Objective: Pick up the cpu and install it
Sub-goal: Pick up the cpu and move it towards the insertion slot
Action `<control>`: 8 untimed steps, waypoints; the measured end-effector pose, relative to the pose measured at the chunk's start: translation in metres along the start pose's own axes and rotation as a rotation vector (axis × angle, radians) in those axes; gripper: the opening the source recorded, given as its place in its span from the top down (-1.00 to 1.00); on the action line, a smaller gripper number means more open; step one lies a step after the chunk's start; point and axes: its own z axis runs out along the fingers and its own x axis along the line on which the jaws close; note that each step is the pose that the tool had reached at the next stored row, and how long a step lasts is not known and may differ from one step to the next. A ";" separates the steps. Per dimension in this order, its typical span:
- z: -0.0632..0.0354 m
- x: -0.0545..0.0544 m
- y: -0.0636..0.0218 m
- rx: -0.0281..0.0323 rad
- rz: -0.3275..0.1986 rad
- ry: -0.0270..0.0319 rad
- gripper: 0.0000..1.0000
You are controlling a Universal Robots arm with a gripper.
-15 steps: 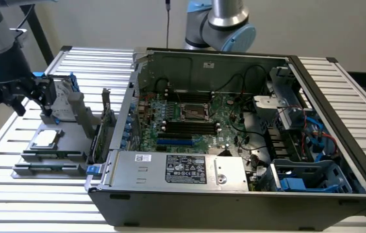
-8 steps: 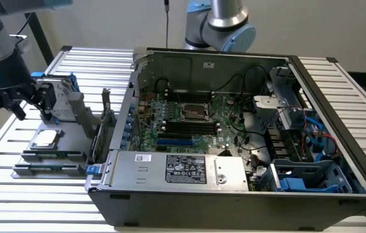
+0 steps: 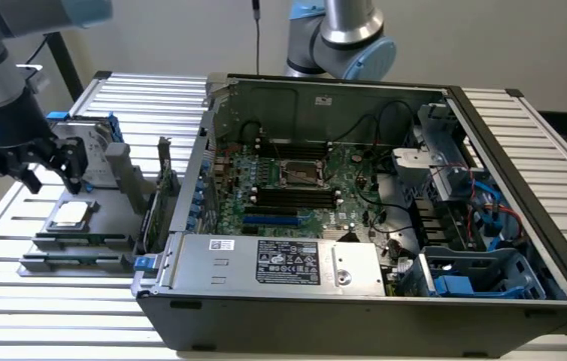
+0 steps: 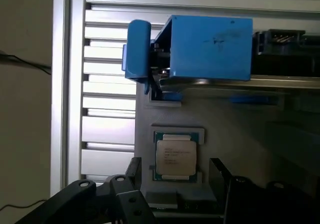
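Wrist view: the cpu (image 4: 174, 155), a small flat square chip with a silvery printed top and green edge, is seated in a grey fixture (image 4: 240, 134) on the slatted table (image 4: 110, 124). The fingers (image 4: 220, 176) are held apart over it, with nothing gripped.

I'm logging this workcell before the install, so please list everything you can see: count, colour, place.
cpu: one, silvery top, flat on the grey fixture at the exterior view's left, outside the case.
hard drive: one, grey in a blue bracket, upright beyond the cpu.
long blocks: two, grey, on the fixture nearer the camera than the cpu.
computer case: one, dark grey, open, mid-table.
motherboard: one, green, inside the case; its socket looks empty.
power supply: one, silver, along the case's near edge.
drive cage: one, blue, case corner at the exterior view's right.
table: one, silver slats.
second arm: one, silver and pale blue, behind the case.
gripper: one, black, open, above the cpu.
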 end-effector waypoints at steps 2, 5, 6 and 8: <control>0.0035 0.000 -0.0009 0.0001 -0.003 -0.0013 -0.31; 0.0084 0.000 -0.0023 0.0000 -0.007 -0.0029 -0.31; 0.0101 0.000 -0.0026 0.0001 -0.010 -0.0033 -0.31; 0.0130 0.000 -0.0032 0.0003 -0.016 -0.0038 -0.31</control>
